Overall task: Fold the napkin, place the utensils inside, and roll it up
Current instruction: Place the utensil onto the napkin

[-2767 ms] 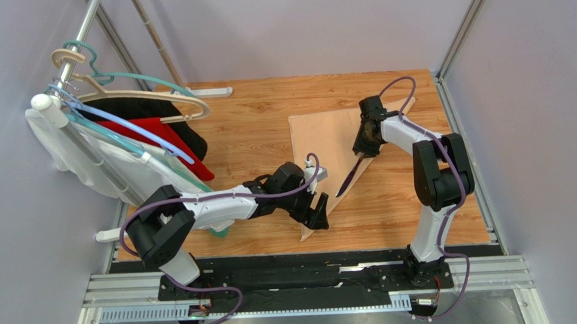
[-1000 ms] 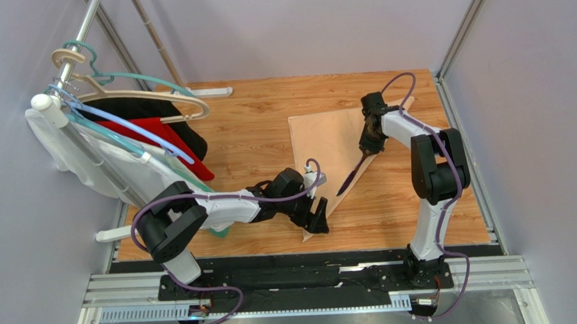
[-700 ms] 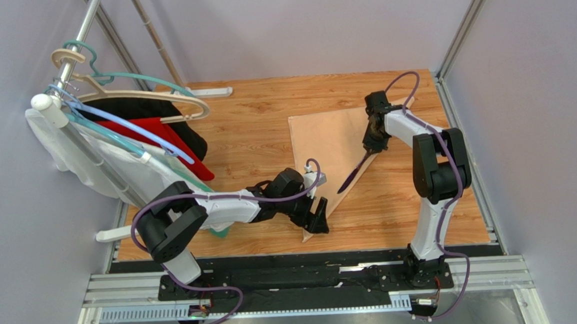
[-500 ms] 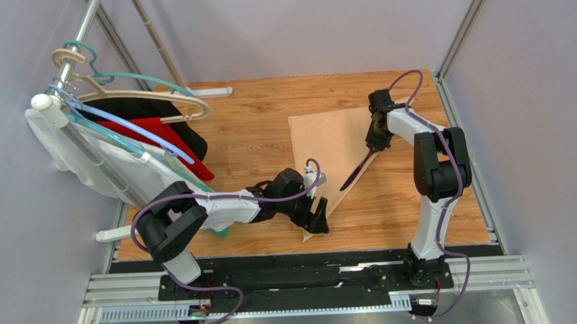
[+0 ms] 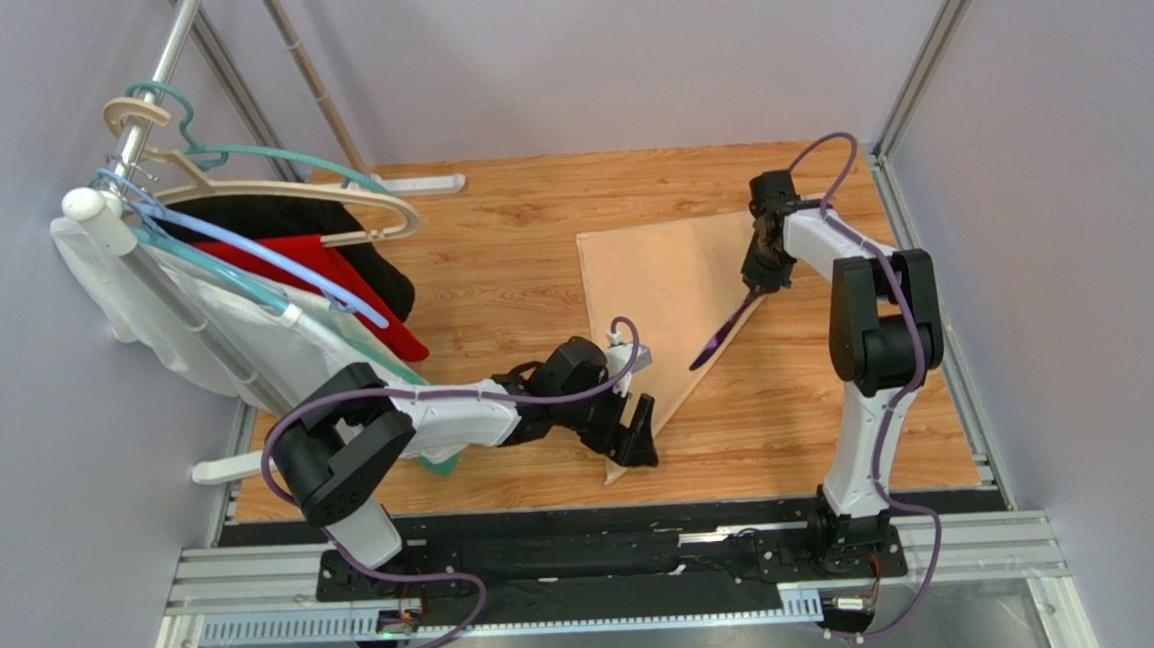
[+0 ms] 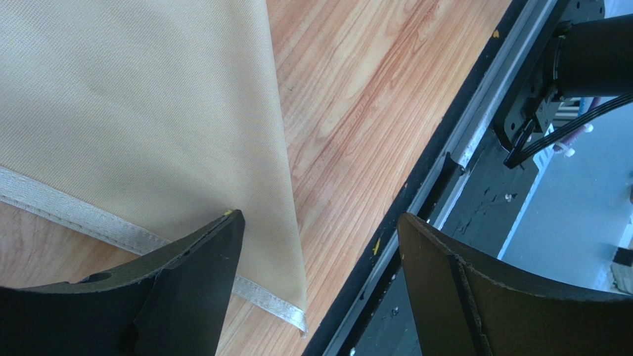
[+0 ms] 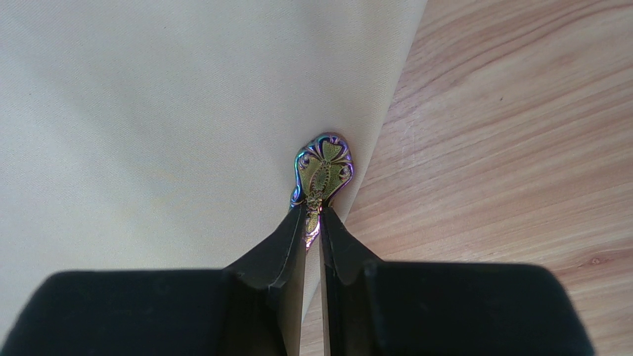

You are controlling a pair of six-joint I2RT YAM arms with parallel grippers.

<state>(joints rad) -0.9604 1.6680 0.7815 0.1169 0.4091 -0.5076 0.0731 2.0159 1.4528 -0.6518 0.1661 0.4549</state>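
- Peach-beige cloth draws the eye from above: the napkin (image 5: 657,297) lies on the wooden table (image 5: 505,269), already folded into a triangle with its long point reaching toward the near edge. The right gripper (image 5: 755,280) hangs over the napkin's right edge. A purple utensil (image 5: 722,333) slants from it toward the near left, its tip about at the cloth's border. The left gripper (image 5: 638,438) sits low beside the napkin's near point.
- Seen from the left wrist, the left gripper (image 6: 319,219) is spread wide with nothing between its jaws. The napkin (image 6: 148,111) runs down to a hemmed corner, and one finger (image 6: 200,274) covers part of that hem. I cannot tell whether it touches the cloth.
- Seen from the right wrist, the right gripper (image 7: 313,222) is pinched tight on the utensil (image 7: 323,167). Its ornate, iridescent handle end pokes out past the fingertips, right above the edge where the napkin (image 7: 186,111) meets the bare table (image 7: 505,148).
- I'd say the fold is done and the placing of the utensils is in hand, though I can spot only this one piece.
- The next move likely calls for laying it flat about where it is, then letting go.
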